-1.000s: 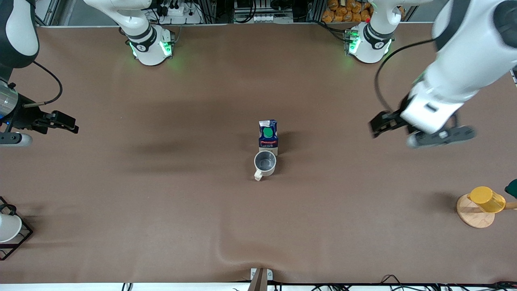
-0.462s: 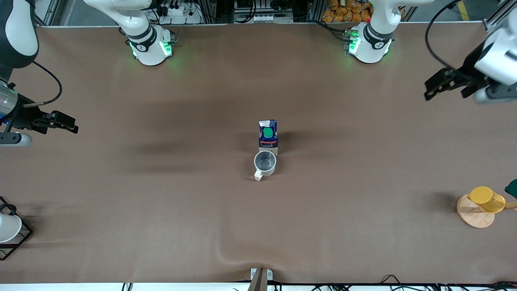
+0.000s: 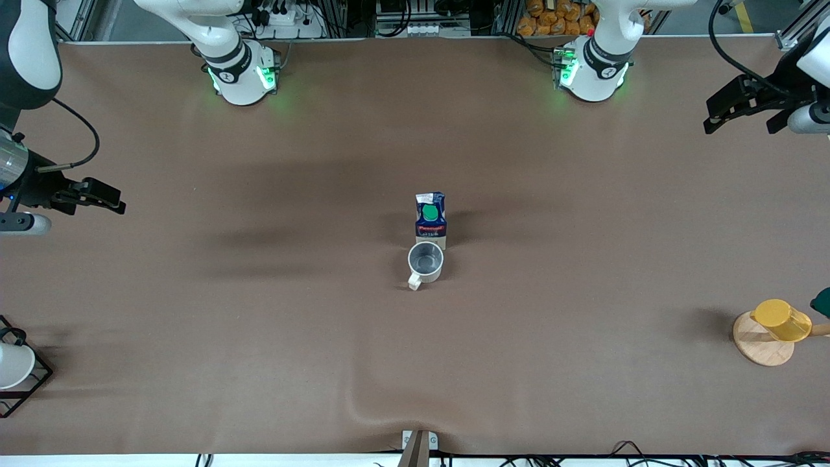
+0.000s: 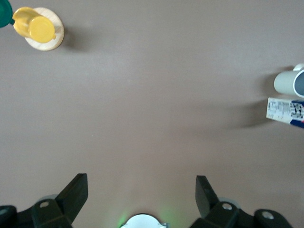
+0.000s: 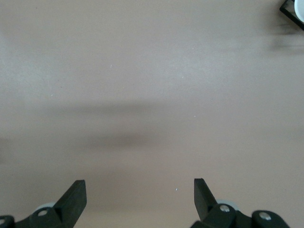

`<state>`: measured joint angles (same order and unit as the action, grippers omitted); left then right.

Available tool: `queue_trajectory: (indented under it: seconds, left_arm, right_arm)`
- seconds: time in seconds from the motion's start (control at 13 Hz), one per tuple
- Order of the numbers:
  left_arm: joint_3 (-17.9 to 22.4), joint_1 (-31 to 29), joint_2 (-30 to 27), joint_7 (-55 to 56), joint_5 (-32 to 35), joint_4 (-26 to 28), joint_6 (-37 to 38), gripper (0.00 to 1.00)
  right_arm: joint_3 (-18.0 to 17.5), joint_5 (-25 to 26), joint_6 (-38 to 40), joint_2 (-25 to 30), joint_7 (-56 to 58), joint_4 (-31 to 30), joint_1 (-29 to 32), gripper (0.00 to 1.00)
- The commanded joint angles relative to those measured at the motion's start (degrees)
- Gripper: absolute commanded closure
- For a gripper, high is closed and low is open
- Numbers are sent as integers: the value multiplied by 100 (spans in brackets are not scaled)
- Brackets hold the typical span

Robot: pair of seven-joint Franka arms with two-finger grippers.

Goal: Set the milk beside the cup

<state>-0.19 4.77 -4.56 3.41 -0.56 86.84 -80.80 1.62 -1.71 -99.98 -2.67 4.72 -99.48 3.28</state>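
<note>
The milk, a dark-blue carton with a green cap, stands at the table's middle. The cream-white cup stands right beside it, nearer the front camera, handle toward the camera. Both show at the edge of the left wrist view, the milk beside the cup. My left gripper is open and empty, up over the left arm's end of the table, well away from both; its own view shows its fingers apart. My right gripper waits open and empty over the right arm's end.
A yellow cup rests on a wooden disc at the left arm's end, a green thing beside it. A white cup in a black wire frame stands at the right arm's end. The table cover has a ridge near the front edge.
My left arm has drawn back from near the table's middle, up and out toward its own end of the table. The milk, the cup and the right arm have not moved.
</note>
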Motion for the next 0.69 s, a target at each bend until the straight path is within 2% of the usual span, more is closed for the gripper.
queue_trajectory:
  seconds: [0.0, 0.62]
  left_arm:
    - [37, -64, 69, -244, -32, -141, 152, 0]
    - [28, -46, 157, -201, -76, -150, 143, 0]
  right_arm:
    - [-12, 31, 67, 100, -6, -46, 24, 0]
    - [-12, 31, 76, 100, 3, -46, 32, 0]
